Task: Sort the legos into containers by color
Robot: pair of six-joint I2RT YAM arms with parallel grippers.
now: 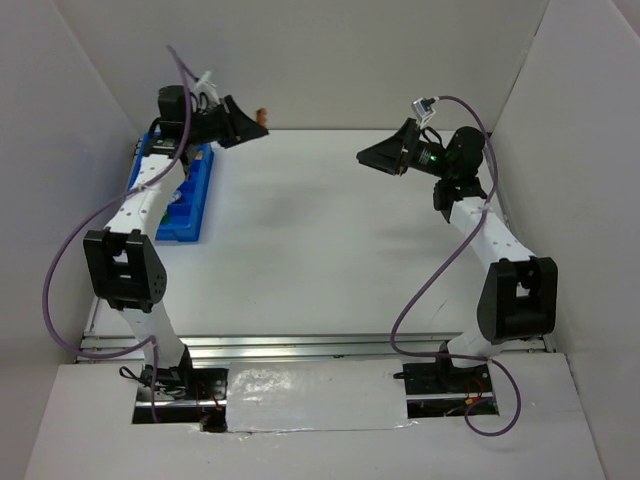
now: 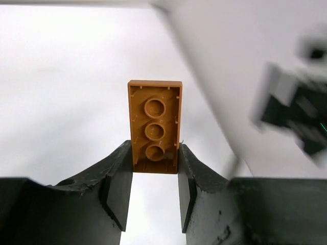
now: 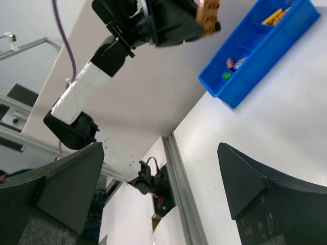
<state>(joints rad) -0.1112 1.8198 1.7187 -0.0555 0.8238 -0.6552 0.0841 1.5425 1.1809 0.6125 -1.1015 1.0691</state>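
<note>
- My left claw (image 2: 155,168) is clamped on the orange-brown brick (image 2: 155,125). The jaws pinch its two long sides at the near end only, so most of the brick sticks out beyond the fingertips with its hollow underside towards my wrist camera.
- I judge that this end-on hold makes for a clean drop: the brick should fall free once the jaws part, and nothing of me need enter a compartment.
- From above, the brick hangs in the air at about eleven o'clock over the table (image 1: 320,230), clear of the surface.
- The blue bin (image 1: 190,215) sits at about ten o'clock on the table, down at roughly seven o'clock from my left claw, partly under that arm. So the brick is near the bin, not over it.
- In the bin I see a yellow piece (image 3: 273,18) in one compartment and green and purple bits (image 3: 232,65) nearer the end wall. I cannot tell which compartment is meant for orange.
- My right claw (image 3: 161,163) stands wide apart with nothing in it, raised at about two o'clock, well apart from the left, which keeps it out of the way.
</note>
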